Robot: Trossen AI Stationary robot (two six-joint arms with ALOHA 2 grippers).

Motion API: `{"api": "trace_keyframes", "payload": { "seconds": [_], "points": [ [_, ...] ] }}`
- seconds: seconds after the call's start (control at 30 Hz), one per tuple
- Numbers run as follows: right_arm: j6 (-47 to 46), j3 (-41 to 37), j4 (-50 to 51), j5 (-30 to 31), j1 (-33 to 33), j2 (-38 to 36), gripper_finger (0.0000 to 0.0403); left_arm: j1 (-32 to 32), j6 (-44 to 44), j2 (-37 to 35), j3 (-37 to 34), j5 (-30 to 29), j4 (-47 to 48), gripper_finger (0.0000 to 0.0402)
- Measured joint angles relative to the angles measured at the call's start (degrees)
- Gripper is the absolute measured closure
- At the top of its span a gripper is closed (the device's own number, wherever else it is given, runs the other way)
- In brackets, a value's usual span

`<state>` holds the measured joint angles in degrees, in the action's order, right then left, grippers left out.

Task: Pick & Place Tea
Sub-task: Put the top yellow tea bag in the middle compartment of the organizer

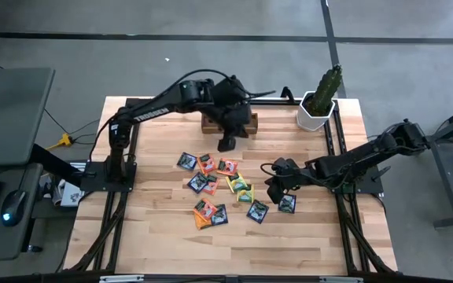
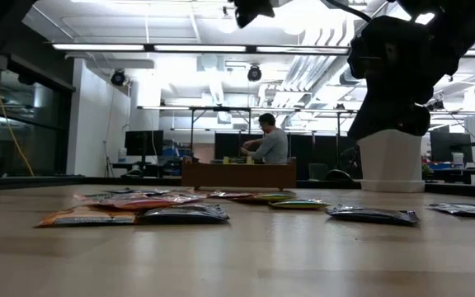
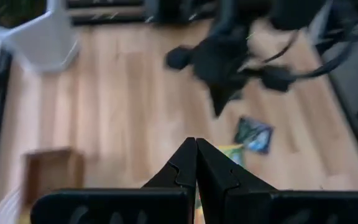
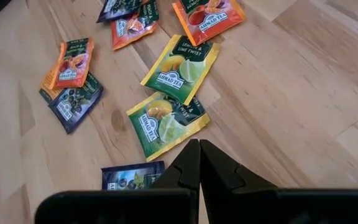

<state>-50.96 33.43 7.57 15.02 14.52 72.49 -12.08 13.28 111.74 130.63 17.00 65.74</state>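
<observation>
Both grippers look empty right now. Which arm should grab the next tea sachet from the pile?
Right. The right gripper hangs beside the sachets, fingers shut and empty, with yellow-green ones just ahead of it. The left gripper is shut near the wooden tray.

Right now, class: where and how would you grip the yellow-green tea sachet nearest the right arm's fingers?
Probably from straight above. The yellow-green sachet lies flat on the table, so pinch across its free edge facing bare wood, not the edge beside the second yellow-green sachet.

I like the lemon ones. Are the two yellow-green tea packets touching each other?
Touching: in the right wrist view, the upper yellow-green packet overlaps a corner of the lower one.
</observation>
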Motion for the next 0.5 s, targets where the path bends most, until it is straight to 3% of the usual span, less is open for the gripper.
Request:
{"api": "trace_keyframes", "payload": {
  "seconds": [0.23,0.43,0.5],
  "points": [
    [0.29,0.00,1.53,-0.55,-1.10,-0.80,0.0403,1.83,-5.50,0.00,-4.27,5.89,-15.76,0.0401],
    [1.51,0.00,5.26,-0.08,-1.41,-5.19,0.0403,1.60,-7.40,-0.80,-10.66,4.57,-16.71,0.0401],
    [1.51,0.00,8.01,0.63,-1.41,-7.63,0.0403,1.60,-9.18,-1.90,-14.34,4.26,-22.36,0.0401]
  ]
}}
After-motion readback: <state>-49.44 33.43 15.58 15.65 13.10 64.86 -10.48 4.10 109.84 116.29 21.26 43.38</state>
